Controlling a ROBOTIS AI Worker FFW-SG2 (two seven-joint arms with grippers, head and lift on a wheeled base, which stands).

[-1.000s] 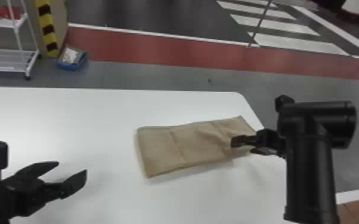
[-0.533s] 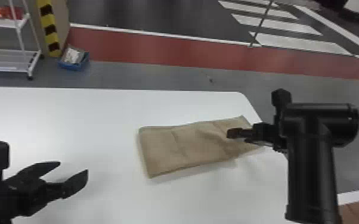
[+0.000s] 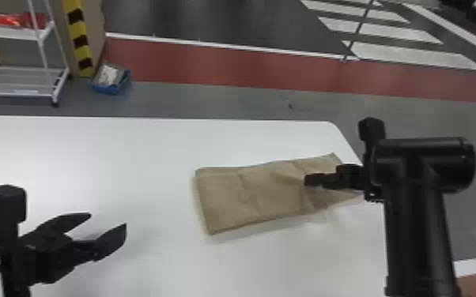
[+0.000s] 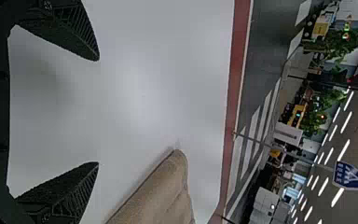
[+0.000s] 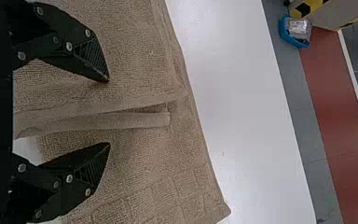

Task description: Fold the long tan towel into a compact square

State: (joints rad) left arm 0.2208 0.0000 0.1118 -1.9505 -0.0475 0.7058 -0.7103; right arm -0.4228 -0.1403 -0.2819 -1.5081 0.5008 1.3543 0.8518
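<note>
Head view has the tan towel (image 3: 257, 197) near the right end of the white desk (image 3: 154, 158), creased and partly folded. Over its right part hangs the right tool (image 3: 308, 180), closing; the right wrist view shows a towel edge between its spread fingers. The left tool (image 3: 108, 220), released, is apart from the towel, over bare desk.

The towel (image 3: 257, 197) lies mid-frame on the table (image 3: 130, 158), under my right gripper (image 3: 309, 180); my left gripper (image 3: 108, 220) hovers lower left.
</note>
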